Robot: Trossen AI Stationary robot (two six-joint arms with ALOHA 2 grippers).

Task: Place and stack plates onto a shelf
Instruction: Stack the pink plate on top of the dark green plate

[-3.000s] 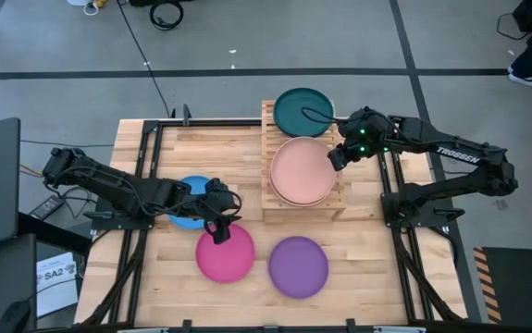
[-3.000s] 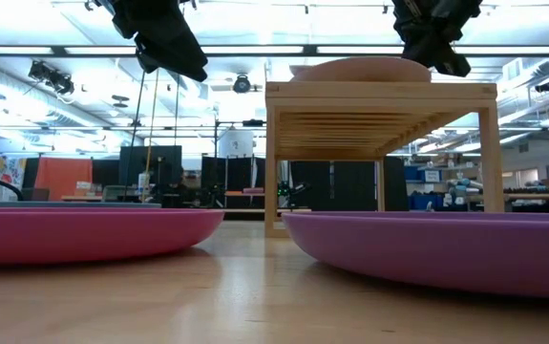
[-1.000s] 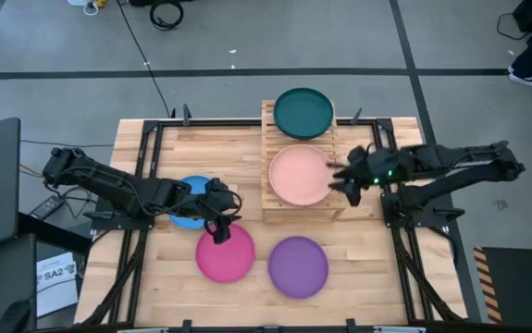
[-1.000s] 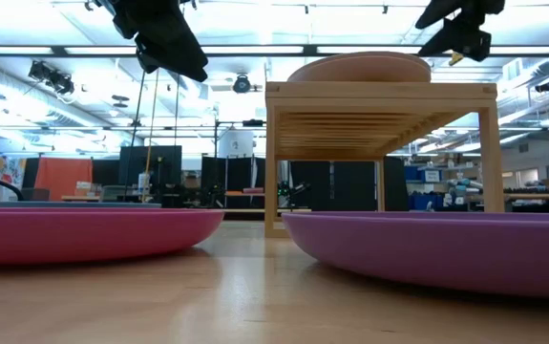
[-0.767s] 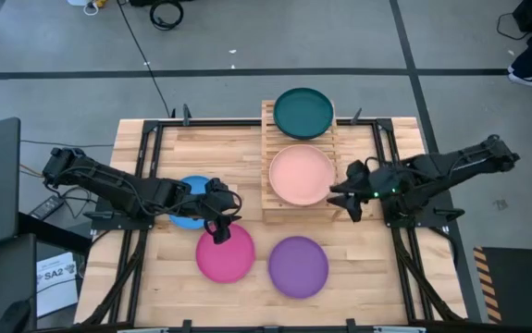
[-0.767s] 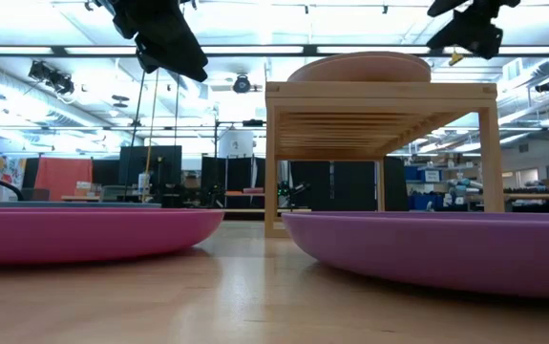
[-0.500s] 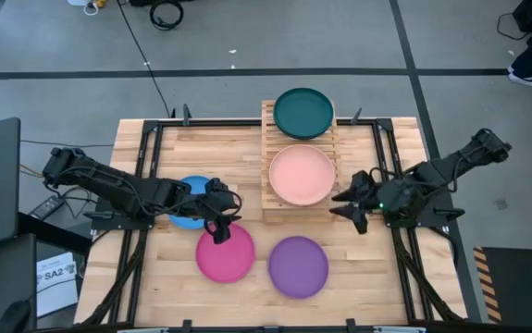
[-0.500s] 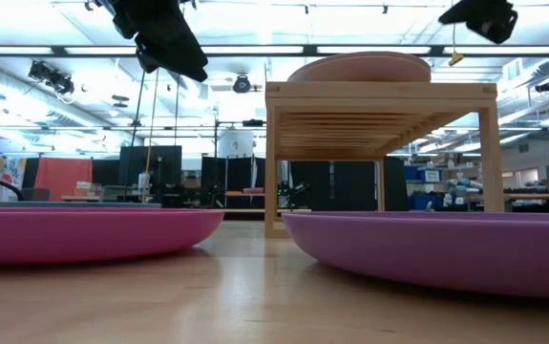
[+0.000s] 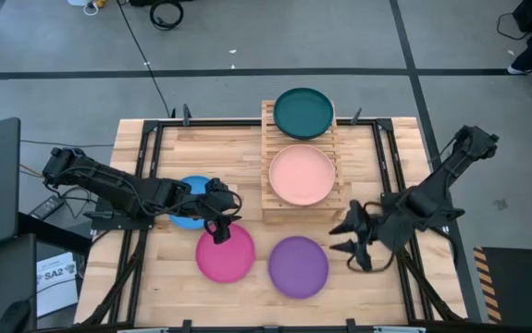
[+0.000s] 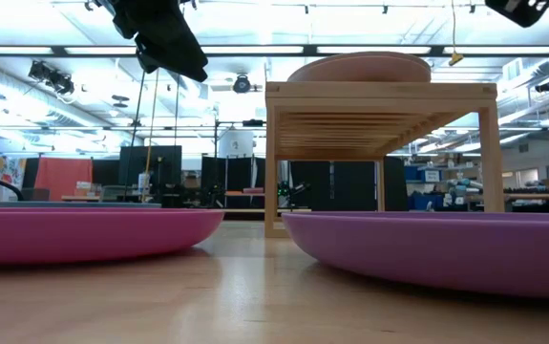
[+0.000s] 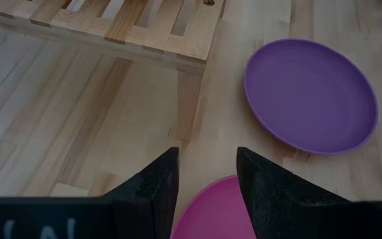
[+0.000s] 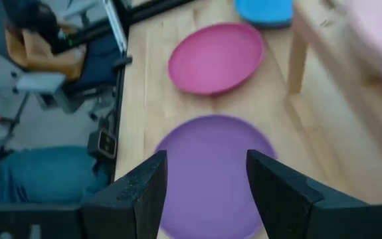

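Below the right gripper (image 9: 348, 238), fingers apart, lies the purple plate (image 9: 298, 266), seemingly next for the shelf (image 9: 267, 207); left gripper (image 9: 219, 231), fingers apart, hangs over the magenta plate (image 9: 225, 255) on the counter (image 9: 247, 157).

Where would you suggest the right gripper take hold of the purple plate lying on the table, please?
Probably at the purple plate's raised rim on the side nearest the right gripper. It lies flat and shallow, so only its edge offers purchase: one finger over the lip, one under. That side is clear of the magenta plate and the shelf.
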